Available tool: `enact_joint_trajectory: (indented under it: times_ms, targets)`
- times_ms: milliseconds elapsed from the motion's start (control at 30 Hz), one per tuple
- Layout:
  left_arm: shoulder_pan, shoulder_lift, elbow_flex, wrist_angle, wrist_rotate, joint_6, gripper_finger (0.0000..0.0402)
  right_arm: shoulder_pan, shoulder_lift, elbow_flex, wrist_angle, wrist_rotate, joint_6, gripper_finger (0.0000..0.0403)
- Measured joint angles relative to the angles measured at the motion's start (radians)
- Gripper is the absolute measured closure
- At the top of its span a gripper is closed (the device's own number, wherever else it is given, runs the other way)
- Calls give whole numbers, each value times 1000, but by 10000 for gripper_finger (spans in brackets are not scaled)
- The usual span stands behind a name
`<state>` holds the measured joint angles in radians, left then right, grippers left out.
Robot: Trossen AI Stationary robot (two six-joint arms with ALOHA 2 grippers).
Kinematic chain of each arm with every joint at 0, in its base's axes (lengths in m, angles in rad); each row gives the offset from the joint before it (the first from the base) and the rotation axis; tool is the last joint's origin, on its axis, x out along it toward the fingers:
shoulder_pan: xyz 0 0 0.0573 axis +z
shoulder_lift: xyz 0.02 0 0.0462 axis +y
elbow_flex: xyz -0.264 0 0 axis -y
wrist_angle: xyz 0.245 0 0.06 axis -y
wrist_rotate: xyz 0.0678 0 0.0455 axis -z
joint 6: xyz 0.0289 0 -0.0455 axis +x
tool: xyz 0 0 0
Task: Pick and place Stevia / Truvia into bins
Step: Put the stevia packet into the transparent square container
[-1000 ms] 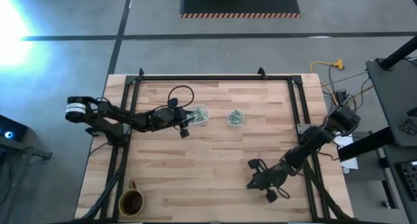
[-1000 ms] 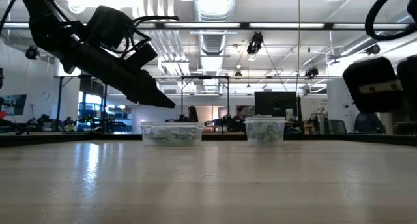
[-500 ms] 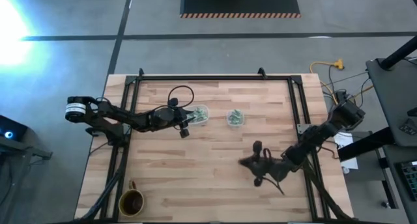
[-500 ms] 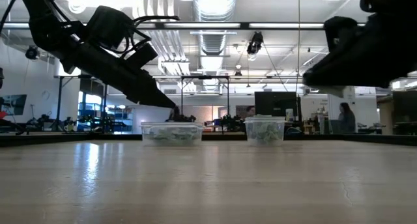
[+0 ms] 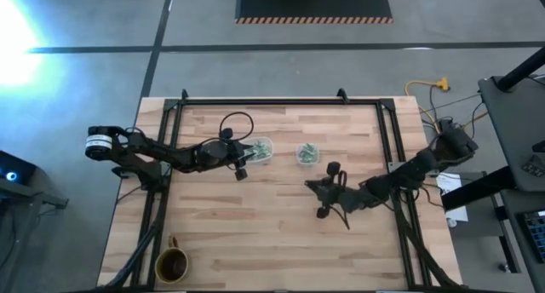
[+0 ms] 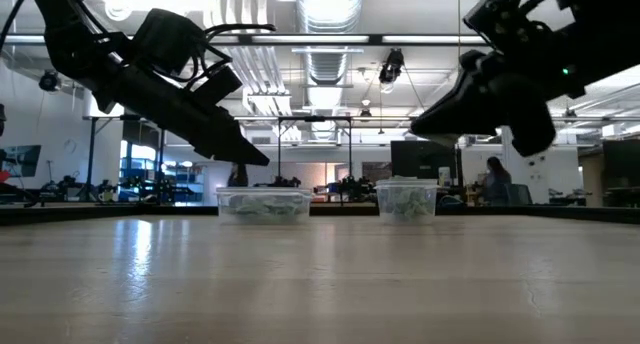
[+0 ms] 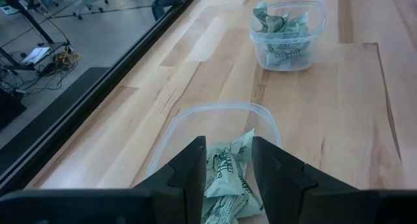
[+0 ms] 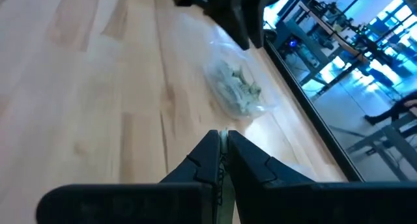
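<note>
- Movement belongs to the right arm alone: over the last second its gripper [image 5: 317, 191] has swung from near the front right of the table up toward the middle, and now hangs just in front of the smaller square bin [image 5: 308, 154].
- Its fingers are pressed almost together; a thin pale sliver shows between the tips in the right wrist view [image 8: 221, 144], possibly one Stevia packet, though the blur there leaves that uncertain.
- Left gripper [image 7: 226, 165] has not shifted in that second; it hovers over the wider rounded bin [image 5: 260, 148], toward the back edge of the table left of centre, with its fingers parted and nothing between them.
- Stevia packets [image 7: 228, 175] lie heaped in that wider bin, and more packets [image 7: 281, 34] fill the square bin beside it; no loose packets show on the bare wood.
- Judged from this, the sorting looks close to done, with the right arm likely bringing a last packet to the square bin.
- Brown mug [image 5: 172, 263] stands apart at the front left corner.
</note>
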<state>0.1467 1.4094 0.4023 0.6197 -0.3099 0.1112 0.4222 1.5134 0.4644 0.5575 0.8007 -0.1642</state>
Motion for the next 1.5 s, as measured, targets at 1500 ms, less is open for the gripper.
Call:
enact_joint_trajectory:
  times_ms: [1500]
  targets:
    - [0,0,4,0,0,10,294,-662,-247,-65,-23,-664,65,385]
